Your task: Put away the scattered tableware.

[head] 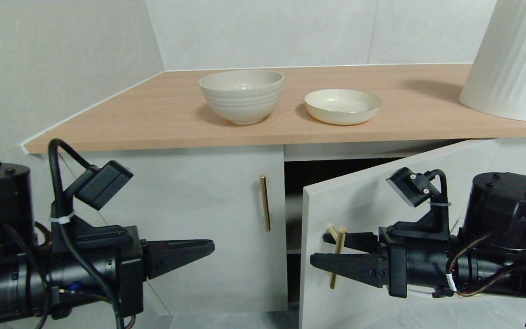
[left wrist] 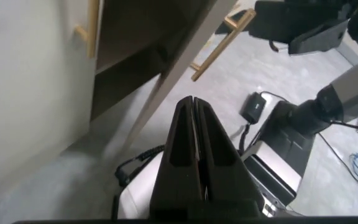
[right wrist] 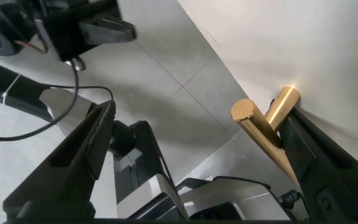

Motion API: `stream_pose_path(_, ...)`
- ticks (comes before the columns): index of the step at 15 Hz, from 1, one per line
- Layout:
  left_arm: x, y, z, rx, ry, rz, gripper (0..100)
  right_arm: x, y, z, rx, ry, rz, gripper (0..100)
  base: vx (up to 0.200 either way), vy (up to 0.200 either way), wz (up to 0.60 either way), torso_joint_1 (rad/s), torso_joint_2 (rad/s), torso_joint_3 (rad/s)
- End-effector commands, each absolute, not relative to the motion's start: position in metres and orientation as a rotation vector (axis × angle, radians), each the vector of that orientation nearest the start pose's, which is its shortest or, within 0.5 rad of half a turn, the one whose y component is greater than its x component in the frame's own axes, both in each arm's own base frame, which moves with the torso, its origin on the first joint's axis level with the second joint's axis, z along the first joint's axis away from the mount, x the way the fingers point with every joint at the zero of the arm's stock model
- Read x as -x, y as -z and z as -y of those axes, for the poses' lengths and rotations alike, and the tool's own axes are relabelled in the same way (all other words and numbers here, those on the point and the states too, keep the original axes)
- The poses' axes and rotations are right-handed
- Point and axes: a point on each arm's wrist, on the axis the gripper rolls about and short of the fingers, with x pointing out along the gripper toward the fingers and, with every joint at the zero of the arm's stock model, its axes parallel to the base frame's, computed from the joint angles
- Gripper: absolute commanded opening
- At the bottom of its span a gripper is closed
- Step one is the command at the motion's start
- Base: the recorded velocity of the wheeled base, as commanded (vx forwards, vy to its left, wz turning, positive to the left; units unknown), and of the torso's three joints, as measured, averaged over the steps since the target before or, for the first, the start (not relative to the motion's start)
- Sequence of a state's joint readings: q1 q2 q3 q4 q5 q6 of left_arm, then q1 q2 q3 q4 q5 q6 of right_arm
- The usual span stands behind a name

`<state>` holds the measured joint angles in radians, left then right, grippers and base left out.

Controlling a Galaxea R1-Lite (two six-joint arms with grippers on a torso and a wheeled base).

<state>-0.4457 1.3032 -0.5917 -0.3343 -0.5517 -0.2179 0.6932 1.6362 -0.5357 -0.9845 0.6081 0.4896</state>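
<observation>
- The wooden countertop (head: 153,114) runs across the head view, against a pale tiled wall.
- Below it is a white cabinet. Its left door (head: 190,196) is shut and its right door (head: 359,192) stands swung open towards the robot, showing a dark interior.
- A tall white ribbed vessel (head: 514,59) stands at the right end of the countertop.
- The deep cream bowl (head: 241,96) sits upright near the middle of the countertop.
- The shallow cream dish (head: 343,106) sits just beside the bowl, on its right and apart from it.
- The left gripper (head: 208,249) hangs level in front of the shut door with its fingers pressed together, holding nothing.
- The right gripper (head: 320,250) has its fingers spread apart on either side of the open door's brass handle (head: 337,256). One finger seems to rest against the bar, though contact is hard to judge.
- The shut door's brass handle (head: 265,203) stands upright at its right edge.
</observation>
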Motion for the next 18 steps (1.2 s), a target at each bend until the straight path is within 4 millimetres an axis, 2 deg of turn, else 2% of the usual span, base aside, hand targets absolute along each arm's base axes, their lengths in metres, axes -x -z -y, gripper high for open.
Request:
stream_pose_path(1,-0.2,-0.177,0.121,0.209,0.987,-0.543,0,-0.194,-0.169,-0.178,-0.413,-1.244,-0.429,100,0.0,0.0,0.0,0.0,0.0,0.0)
stream_pose_path(4,-0.228,-0.159,0.152,0.199,1.043,-0.522,0,-0.192,-0.171,-0.177,-0.413,-1.249,-0.418,100,0.0,0.0,0.0,0.0,0.0,0.0)
stream_pose_path(6,-0.24,-0.15,0.167,0.201,1.064,-0.524,0,-0.19,-0.171,-0.179,-0.411,-1.258,-0.422,100,0.0,0.0,0.0,0.0,0.0,0.0)
stream_pose_path(8,-0.242,-0.143,0.174,0.203,1.08,-0.527,0,-0.19,-0.17,-0.179,-0.411,-1.257,-0.427,100,0.0,0.0,0.0,0.0,0.0,0.0)
stream_pose_path(9,-0.245,-0.131,0.181,0.209,1.09,-0.512,0,-0.19,-0.171,-0.179,-0.411,-1.258,-0.424,100,0.0,0.0,0.0,0.0,0.0,0.0)
stream_pose_path(12,-0.249,-0.126,0.193,0.318,1.109,-0.468,0,-0.19,-0.17,-0.179,-0.411,-1.258,-0.425,100,0.0,0.0,0.0,0.0,0.0,0.0)
stream_pose_path(15,-0.259,-0.113,0.2,0.334,1.091,-0.438,0,-0.189,-0.17,-0.179,-0.411,-1.259,-0.426,100,0.0,0.0,0.0,0.0,0.0,0.0)
stream_pose_path(16,-0.263,-0.103,0.207,0.331,1.077,-0.407,0,-0.189,-0.17,-0.179,-0.411,-1.259,-0.426,100,0.0,0.0,0.0,0.0,0.0,0.0)
stream_pose_path(18,-0.266,-0.095,0.217,0.336,1.091,-0.32,0,-0.189,-0.168,-0.177,-0.4,-1.257,-0.427,100,0.0,0.0,0.0,0.0,0.0,0.0)
